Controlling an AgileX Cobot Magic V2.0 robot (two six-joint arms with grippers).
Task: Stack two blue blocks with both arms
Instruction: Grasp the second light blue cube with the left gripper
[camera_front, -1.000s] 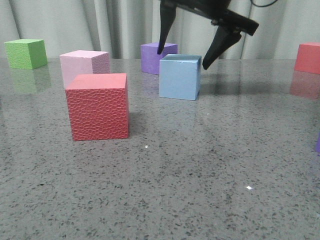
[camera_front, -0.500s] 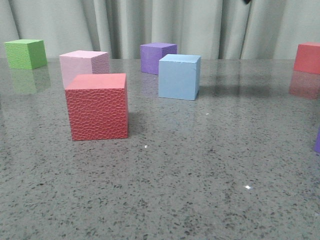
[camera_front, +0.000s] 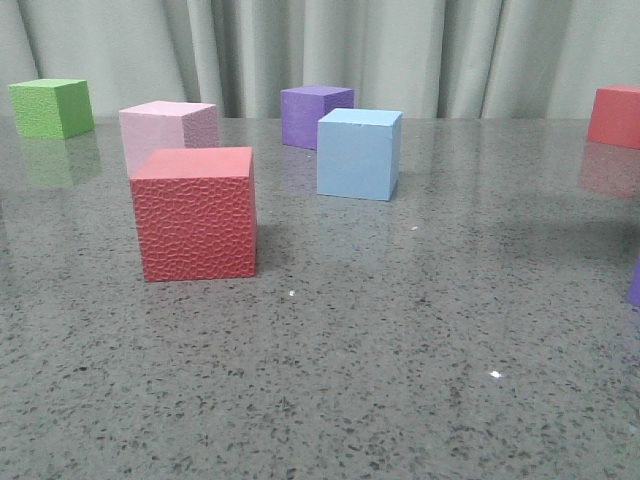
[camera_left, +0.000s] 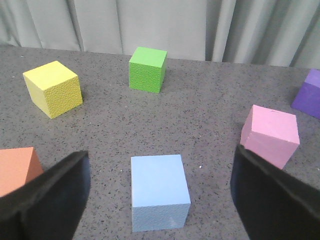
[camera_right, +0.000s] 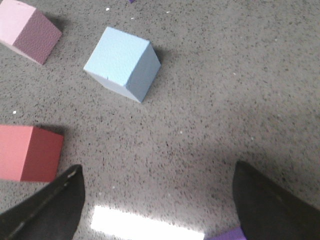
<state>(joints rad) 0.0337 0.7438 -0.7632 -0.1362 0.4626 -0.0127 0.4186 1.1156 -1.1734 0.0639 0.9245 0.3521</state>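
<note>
1. The jaws of the left gripper (camera_left: 160, 200) are standing wide apart and holding nothing, their two dark fingers (camera_left: 45, 195) framing the lower corners of the left wrist view.
2. The jaws of the right gripper (camera_right: 160, 205) are likewise standing wide apart and empty above the speckled grey desk (camera_right: 240, 100).
3. In the left wrist view, a light blue block (camera_left: 159, 197) is sitting on the desk between the open fingers, touching neither one.
4. Around it in that view, a yellow cube (camera_left: 53, 88), a green cube (camera_left: 147, 69), a pink cube (camera_left: 270, 135), an orange cube (camera_left: 17, 170) and a purple cube (camera_left: 310, 94) are resting well apart from one another.
5. In the front view, a second light blue block (camera_front: 358, 153) is sitting alone on the desk, upright, just in front of a purple cube (camera_front: 316, 115).
6. A pebbled red cube (camera_front: 195, 212) is standing nearer the camera to its left, with a pink cube (camera_front: 168, 135) close behind it.
7. No arm is showing in the front view.
8. The two blue blocks are lying apart, not stacked.
</note>
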